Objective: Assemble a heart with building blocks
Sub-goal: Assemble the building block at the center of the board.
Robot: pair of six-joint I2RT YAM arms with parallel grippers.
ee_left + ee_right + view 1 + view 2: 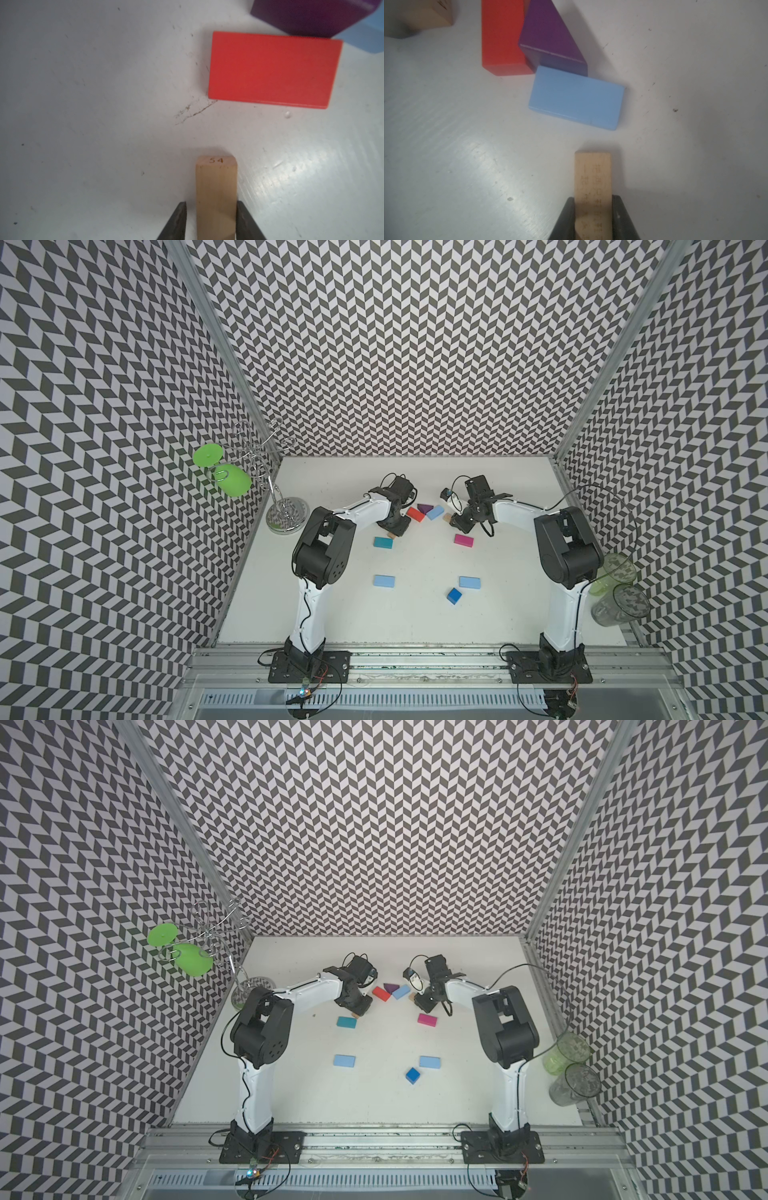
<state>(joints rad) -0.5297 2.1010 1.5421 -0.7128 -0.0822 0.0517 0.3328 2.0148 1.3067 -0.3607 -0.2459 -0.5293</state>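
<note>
Print point(592, 187) on tan block point(592, 161), right tool point(592, 198) (wrist view only).

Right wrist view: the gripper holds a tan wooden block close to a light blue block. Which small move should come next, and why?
Probably ease the right gripper toward the light blue rectangular block until its tan wooden block meets it. A gap separates them, while the blue block touches the purple triangular block beside the red rectangular block, so the outline seems to continue here.
</note>
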